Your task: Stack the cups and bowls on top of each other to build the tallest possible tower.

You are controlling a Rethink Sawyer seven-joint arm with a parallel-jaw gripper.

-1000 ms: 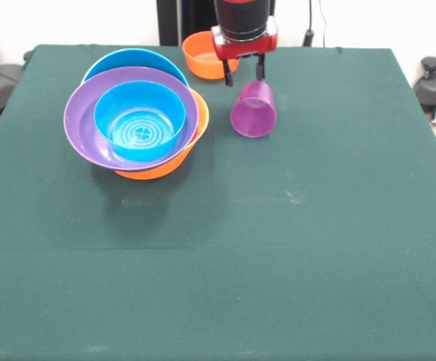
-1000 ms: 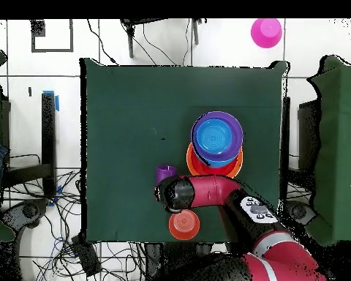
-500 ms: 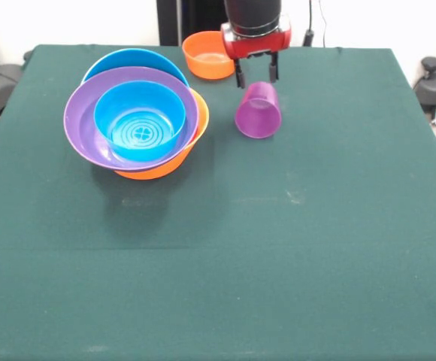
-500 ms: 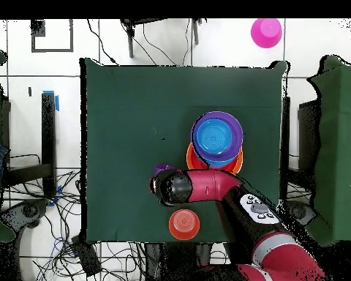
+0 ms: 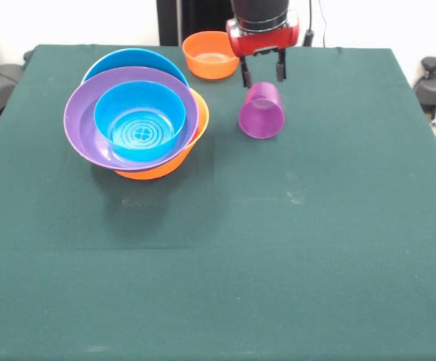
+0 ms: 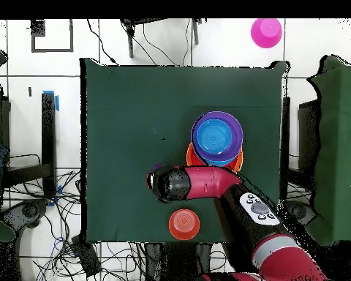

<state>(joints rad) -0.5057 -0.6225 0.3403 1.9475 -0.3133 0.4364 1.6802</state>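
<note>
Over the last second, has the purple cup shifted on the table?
Yes. In the front view the purple cup slid slightly rightward, away from the small orange bowl, with the gripper moving above it.

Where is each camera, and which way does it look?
Front view: sits across the table, facing the robot; it shows the gripper open above the tipped purple cup.
Overhead view: looks straight down on the table; the red arm reaches in from the bottom, covering the cup.
Both show the tower and the small orange bowl.
</note>
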